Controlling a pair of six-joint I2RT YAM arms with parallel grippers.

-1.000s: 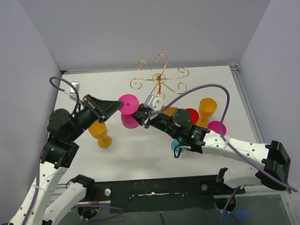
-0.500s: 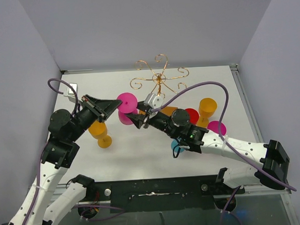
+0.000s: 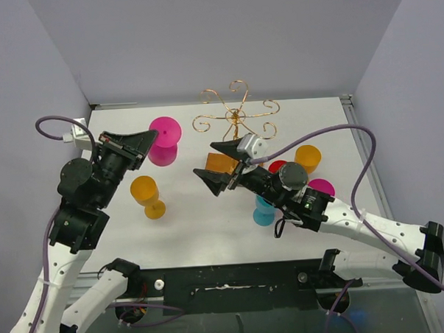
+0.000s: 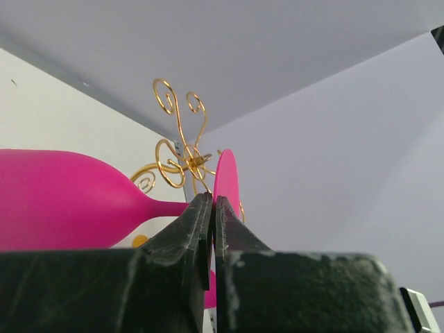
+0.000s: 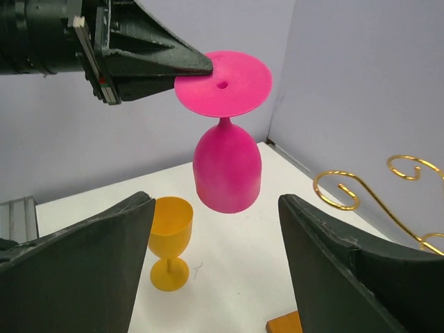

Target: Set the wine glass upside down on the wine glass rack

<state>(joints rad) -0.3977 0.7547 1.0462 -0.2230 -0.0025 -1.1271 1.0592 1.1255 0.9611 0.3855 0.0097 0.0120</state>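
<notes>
A pink wine glass [image 3: 164, 138] hangs upside down above the table's back left, foot on top and bowl [image 5: 227, 173] below. My left gripper [image 3: 144, 140] is shut on the rim of its round foot [image 5: 222, 83]; the left wrist view shows the thin foot disc [image 4: 226, 182] pinched in the left gripper [image 4: 211, 201]. The gold wire wine glass rack [image 3: 236, 114] stands at the back centre on a brown wooden base [image 3: 223, 163]. My right gripper [image 3: 211, 163] is open and empty beside that base, right of the glass; the right gripper [image 5: 216, 201] faces the bowl without touching it.
An orange glass [image 3: 148, 193] stands upright below the held glass. A blue glass [image 3: 264, 209] sits under my right arm. Orange [image 3: 307, 159], red [image 3: 283, 167] and pink [image 3: 321, 188] glasses cluster at the right. Grey walls enclose the table's back and sides.
My right gripper let go of the pink glass's bowl, opened wide and drew back to the right. My left gripper carried the glass by its foot up and to the back left.
</notes>
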